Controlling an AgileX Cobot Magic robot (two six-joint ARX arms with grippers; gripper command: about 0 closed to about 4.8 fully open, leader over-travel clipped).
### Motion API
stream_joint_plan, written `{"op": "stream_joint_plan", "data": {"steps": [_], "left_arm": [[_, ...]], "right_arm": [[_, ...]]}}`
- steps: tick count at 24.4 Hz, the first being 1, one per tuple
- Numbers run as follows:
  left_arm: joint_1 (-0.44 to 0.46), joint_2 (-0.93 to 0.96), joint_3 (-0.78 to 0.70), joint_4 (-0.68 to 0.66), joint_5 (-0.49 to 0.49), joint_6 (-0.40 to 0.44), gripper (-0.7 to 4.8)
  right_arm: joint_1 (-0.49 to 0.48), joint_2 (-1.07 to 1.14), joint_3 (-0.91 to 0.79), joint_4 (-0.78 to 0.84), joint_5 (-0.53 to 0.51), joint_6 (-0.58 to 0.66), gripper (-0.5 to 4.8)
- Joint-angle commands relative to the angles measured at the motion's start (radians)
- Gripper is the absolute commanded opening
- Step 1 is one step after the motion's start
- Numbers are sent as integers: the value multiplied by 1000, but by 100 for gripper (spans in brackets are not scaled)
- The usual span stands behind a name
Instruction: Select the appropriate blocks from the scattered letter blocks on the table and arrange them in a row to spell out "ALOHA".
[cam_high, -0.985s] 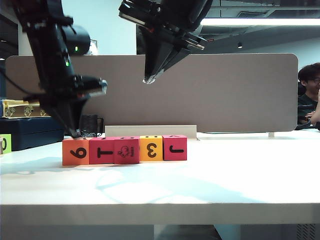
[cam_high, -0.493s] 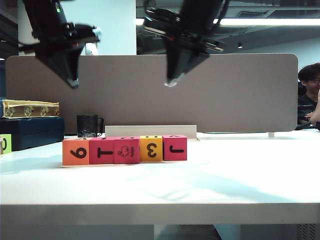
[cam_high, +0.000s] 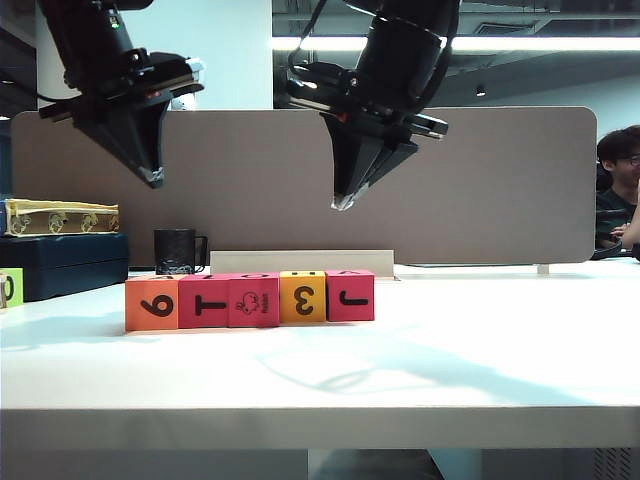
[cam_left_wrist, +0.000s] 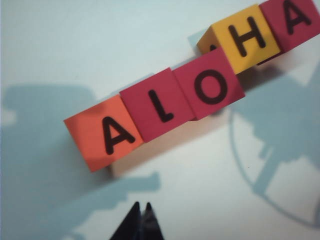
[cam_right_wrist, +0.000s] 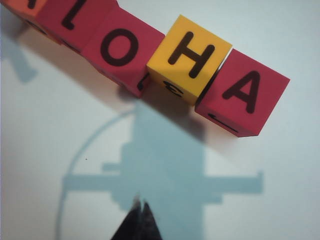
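Looking from the front edge of the table (cam_high: 320, 410), bare white top first. Then the five letter blocks (cam_high: 250, 298), side by side and touching, left of the middle of the frame. Orange, pink-red, pink-red, yellow, pink-red. Seen from above, spelling ALOHA on their tops. Looks all done, nothing left to move, maybe just a little straightening. Higher up, left gripper (cam_high: 154, 180) in the upper left, pinched together, holding nothing. Right gripper (cam_high: 342, 203) top middle, above the row, also pinched together and holding nothing. Far behind, a black mug (cam_high: 178, 250).
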Motion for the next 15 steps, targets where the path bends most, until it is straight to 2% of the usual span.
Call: {"op": "stream_joint_plan", "data": {"steps": [1, 15], "left_arm": [[0, -5, 2, 5, -3, 3, -6], [0, -206, -2, 39, 68, -7, -6]], "right_arm": [[-1, -13, 5, 21, -5, 4, -1], [-10, -102, 5, 13, 11, -3, -2]]}}
